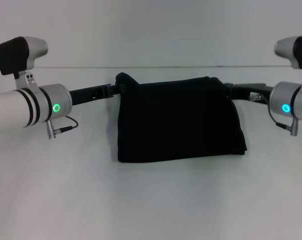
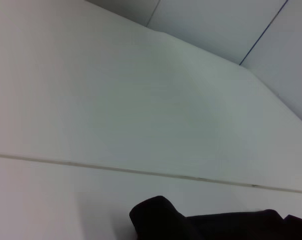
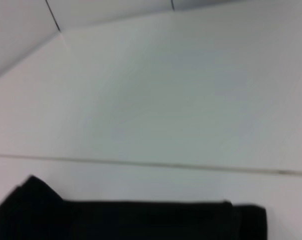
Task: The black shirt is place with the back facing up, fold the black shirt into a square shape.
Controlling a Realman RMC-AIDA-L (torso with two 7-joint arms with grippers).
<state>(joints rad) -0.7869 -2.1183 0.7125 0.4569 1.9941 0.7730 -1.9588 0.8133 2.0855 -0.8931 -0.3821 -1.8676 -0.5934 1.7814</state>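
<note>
The black shirt (image 1: pixel 178 120), folded to a rough rectangle, is resting on the white table (image 1: pixel 151 200) and spanning between the two grippers. The left gripper (image 1: pixel 116 90) and right gripper (image 1: pixel 230 91) are meeting its far corners.

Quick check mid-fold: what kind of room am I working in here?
Probably a lab or test bench, not a home: a bare white table, a plain white wall behind it, and only the black shirt lying between both arms.
</note>
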